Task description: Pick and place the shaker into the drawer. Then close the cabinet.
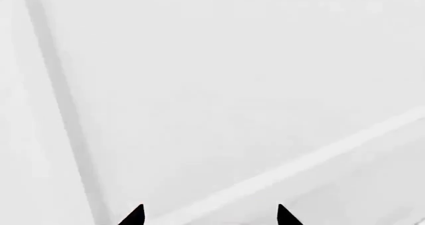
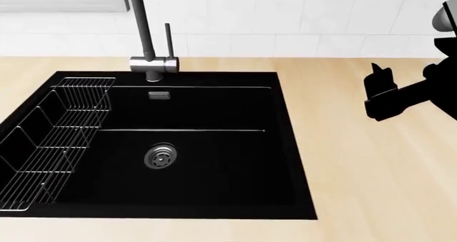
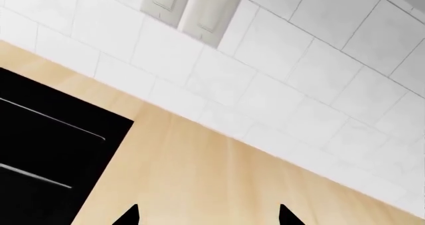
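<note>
The wooden countertop (image 2: pixel 371 167) fills most of the head view, with the black sink (image 2: pixel 214 161) sunk into it, a wire rack (image 2: pixel 50 140) along the sink's left side and the faucet (image 2: pixel 146 38) behind it, and nowhere on it does the shaker show; no drawer is recognisable in any view either, so I cannot say where either lies. That seems the main hazard: reaching without first finding the red shaker risks sweeping the arm across the counter or picking up a wrong item. The right gripper (image 2: pixel 378 84) hangs above the bare counter right of the sink, its fingertips (image 3: pixel 129 216) spread apart and empty; descending here would only strike wood. The left gripper (image 1: pixel 209 217) faces plain white panels at close range, tips apart, holding nothing, and could bump that surface if driven forward
</note>
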You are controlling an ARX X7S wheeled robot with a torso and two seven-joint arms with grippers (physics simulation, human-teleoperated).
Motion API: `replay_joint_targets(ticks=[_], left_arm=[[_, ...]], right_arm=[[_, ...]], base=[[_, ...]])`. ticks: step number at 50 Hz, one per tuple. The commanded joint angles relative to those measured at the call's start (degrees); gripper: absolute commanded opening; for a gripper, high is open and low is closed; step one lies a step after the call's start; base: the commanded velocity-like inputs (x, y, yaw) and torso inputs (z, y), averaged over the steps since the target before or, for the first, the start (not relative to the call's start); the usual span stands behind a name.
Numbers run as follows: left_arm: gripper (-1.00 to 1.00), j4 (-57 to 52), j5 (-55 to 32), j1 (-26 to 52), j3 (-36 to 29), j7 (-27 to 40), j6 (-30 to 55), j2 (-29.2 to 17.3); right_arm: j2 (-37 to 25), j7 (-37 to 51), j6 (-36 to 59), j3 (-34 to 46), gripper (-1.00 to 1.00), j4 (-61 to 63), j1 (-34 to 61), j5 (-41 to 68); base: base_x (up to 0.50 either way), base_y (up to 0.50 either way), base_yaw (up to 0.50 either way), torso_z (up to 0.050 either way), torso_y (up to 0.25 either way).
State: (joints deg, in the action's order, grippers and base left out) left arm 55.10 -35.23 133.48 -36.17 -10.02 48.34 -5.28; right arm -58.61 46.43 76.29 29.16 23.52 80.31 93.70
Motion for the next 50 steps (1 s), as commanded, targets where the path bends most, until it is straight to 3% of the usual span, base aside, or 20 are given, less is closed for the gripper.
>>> replay_joint_targets(ticks=[1, 9, 12, 13, 14, 15, 16, 17, 19, 21, 23, 26, 30, 40, 50], left_arm=[[1.00, 19.9, 6.7, -1.7, 2.7, 4.8, -9.9, 5.3], [1.00, 19.9, 19.0, 0.3, 19.0, 2.4, -10.7, 5.2], [1.00, 18.3, 19.2, 1.5, 27.1, 4.2, -16.3, 3.8], [1.00, 9.7, 13.1, -7.1, 30.4, 10.6, -7.7, 0.0], [1.00, 1.1, 20.8, -15.7, 39.0, 7.3, 0.9, 3.1], [1.00, -7.5, 17.9, -24.3, 45.4, 8.8, 9.5, 3.3], [1.00, -16.0, 13.0, -32.9, 47.6, 10.8, 18.1, 2.1], [1.00, -24.6, 4.4, -41.5, 49.3, 19.4, 26.7, -4.5], [1.00, -41.8, -12.8, -56.7, 52.2, 36.6, 41.5, -12.9], [1.00, -59.0, -30.0, -66.3, 54.7, 52.4, 40.8, -17.0], [1.00, -76.2, -42.5, -74.9, 54.5, 44.3, 37.3, -21.3], [1.00, -100.8, -32.1, -85.4, 52.2, 35.7, 30.4, -25.6], [1.00, -103.2, -24.5, -93.1, 49.3, 31.2, 24.8, -28.3], [1.00, -107.0, -14.3, -99.7, 39.4, 28.4, 20.3, -34.6], [1.00, -106.7, -11.2, -102.5, 36.9, 27.4, 17.4, -36.1]], right_arm=[[-2.6, 4.1, -0.5, -1.4, 1.00, 2.0, -0.5, 6.0], [-2.2, 3.7, -2.1, -1.9, 1.00, 3.6, -1.1, 5.9], [-2.0, 2.3, -4.1, -2.9, 1.00, 5.6, -3.0, 3.4], [-1.7, 1.7, -4.0, -2.7, 1.00, 6.6, -2.8, 2.0], [-1.1, 1.1, -4.1, -2.7, 1.00, 7.4, -2.6, 0.8], [-0.5, 0.5, -4.1, -2.6, 1.00, 8.3, -2.3, -0.3], [0.2, 0.2, -3.8, -2.1, 1.00, 8.6, -1.9, -1.1], [1.0, 0.0, -3.5, -1.7, 1.00, 8.8, -1.5, -1.7], [2.1, -0.2, -3.2, -1.0, 1.00, 8.8, -1.0, -2.3], [2.9, -0.4, -3.0, -0.5, 1.00, 8.9, -0.7, -2.8], [3.5, -0.7, -3.1, -0.1, 1.00, 8.8, -0.9, -3.5], [4.3, -1.2, -3.2, 0.5, 1.00, 8.4, -1.0, -4.4], [5.3, -1.7, -3.1, 1.3, 1.00, 7.9, -0.9, -5.2], [6.7, -2.6, -2.4, 2.6, 1.00, 6.6, 0.0, -6.1], [3.3, -2.9, -3.7, 1.5, 1.00, 7.7, -2.2, -4.9]], base=[[0.00, 0.00, 0.00, 0.009, 0.000], [0.00, 0.00, 0.00, 0.007, 0.000], [0.00, 0.00, 0.00, 0.008, 0.000], [0.00, 0.00, 0.00, 0.000, 0.000], [0.00, 0.00, 0.00, 0.012, 0.000], [0.00, 0.00, 0.00, 0.000, 0.000], [0.00, 0.00, 0.00, 0.000, 0.000], [0.00, 0.00, 0.00, 0.000, 0.000], [0.00, 0.00, 0.00, 0.000, 0.000], [0.00, 0.00, 0.00, 0.000, 0.000], [0.00, 0.00, 0.00, 0.000, 0.000], [0.00, 0.00, 0.00, 0.000, 0.000], [0.00, 0.00, 0.00, 0.000, 0.000], [0.00, 0.00, 0.00, 0.000, 0.000], [0.00, -0.04, 0.00, 0.000, 0.000]])
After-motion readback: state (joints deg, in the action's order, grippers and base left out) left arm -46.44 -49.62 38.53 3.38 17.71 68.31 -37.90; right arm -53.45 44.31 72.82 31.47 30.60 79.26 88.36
